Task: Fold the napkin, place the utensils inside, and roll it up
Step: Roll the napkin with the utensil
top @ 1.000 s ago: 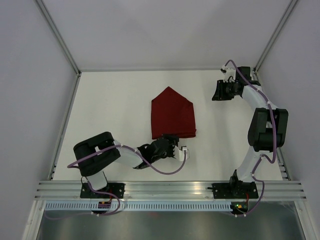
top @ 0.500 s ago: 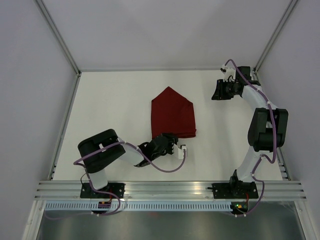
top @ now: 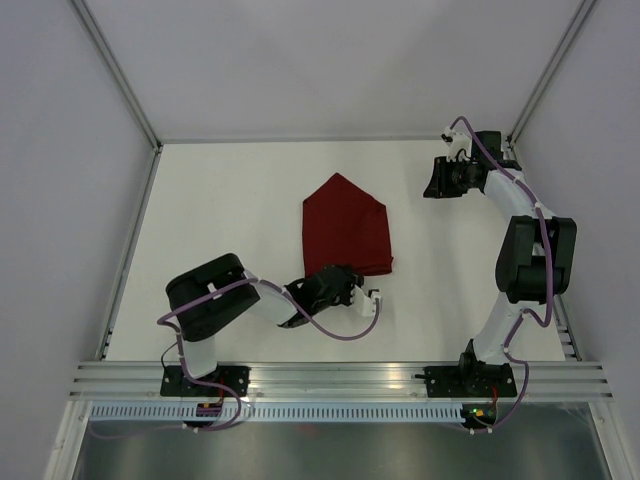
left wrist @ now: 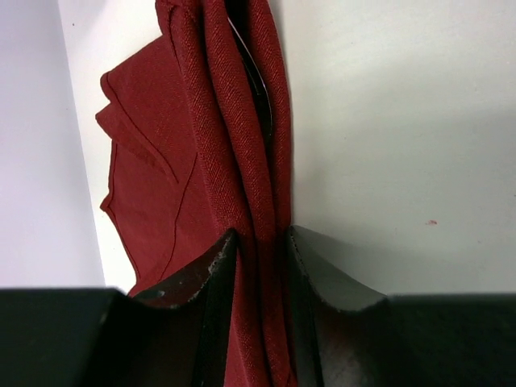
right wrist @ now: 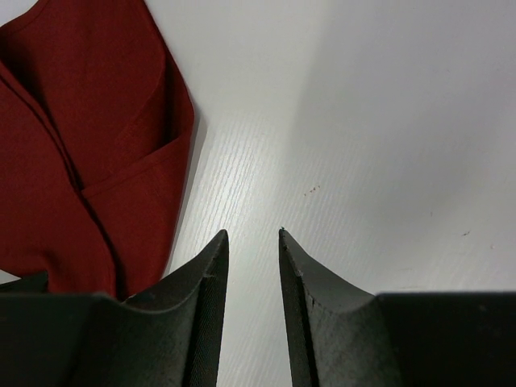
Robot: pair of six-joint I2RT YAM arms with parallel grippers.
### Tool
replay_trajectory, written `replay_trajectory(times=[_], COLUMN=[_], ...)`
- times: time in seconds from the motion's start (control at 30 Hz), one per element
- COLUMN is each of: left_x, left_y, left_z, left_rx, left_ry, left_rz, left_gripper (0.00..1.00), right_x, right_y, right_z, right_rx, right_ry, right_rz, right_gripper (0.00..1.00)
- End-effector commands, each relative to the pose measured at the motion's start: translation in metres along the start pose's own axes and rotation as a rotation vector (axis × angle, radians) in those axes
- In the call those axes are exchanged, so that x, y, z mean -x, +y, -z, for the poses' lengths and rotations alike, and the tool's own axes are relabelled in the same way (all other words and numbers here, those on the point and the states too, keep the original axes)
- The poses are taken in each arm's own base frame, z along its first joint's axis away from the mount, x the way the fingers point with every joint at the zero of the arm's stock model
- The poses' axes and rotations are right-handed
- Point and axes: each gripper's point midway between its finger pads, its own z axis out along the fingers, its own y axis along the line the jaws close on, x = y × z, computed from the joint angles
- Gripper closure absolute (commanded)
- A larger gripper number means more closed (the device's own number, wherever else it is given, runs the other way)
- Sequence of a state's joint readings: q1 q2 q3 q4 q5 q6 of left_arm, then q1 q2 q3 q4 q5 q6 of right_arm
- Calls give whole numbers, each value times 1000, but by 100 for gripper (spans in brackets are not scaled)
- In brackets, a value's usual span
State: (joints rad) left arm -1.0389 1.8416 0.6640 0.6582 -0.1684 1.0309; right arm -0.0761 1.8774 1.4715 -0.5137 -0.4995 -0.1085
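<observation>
Napkin (left wrist: 234, 161) fold between left jaws

Top external: high above and behind the arm bases at 6 o'clock, facing down toward 12 o'clock; far off, with the whole desk (top: 230, 200) in frame.
Left wrist: just behind the left gripper (left wrist: 260, 234), very near, looking along the napkin (left wrist: 153, 185).
Right wrist: behind the right gripper (right wrist: 252, 234), low and near, at the desk's 1 o'clock, facing 9 o'clock.
Shared: all three views show the napkin and the desk.
</observation>
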Motion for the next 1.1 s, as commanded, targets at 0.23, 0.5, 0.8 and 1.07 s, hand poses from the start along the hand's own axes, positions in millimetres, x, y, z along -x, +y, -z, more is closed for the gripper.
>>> replay_trajectory(times=[0.23,0.5,0.8,1.07], left_x=[-12,-3,25,50], left_y=[-31,-30,-25,-24], left_z=[-10,-9,0,9], left_rx=[-166,-198,-307,-425], left_ry=[32,16,-41,-80], left_rz=[-15,45,181,312], left_gripper=[91,98,98,98], right_x=[26,26,26,18], right_y=[4,5,7,13], right_z=[14,14,16,30], right_rx=[5,11,19,27], right_ry=[-77,-80,-92,-105], right_rz=[57,55,72,131], right_gripper=[63,64,64,65])
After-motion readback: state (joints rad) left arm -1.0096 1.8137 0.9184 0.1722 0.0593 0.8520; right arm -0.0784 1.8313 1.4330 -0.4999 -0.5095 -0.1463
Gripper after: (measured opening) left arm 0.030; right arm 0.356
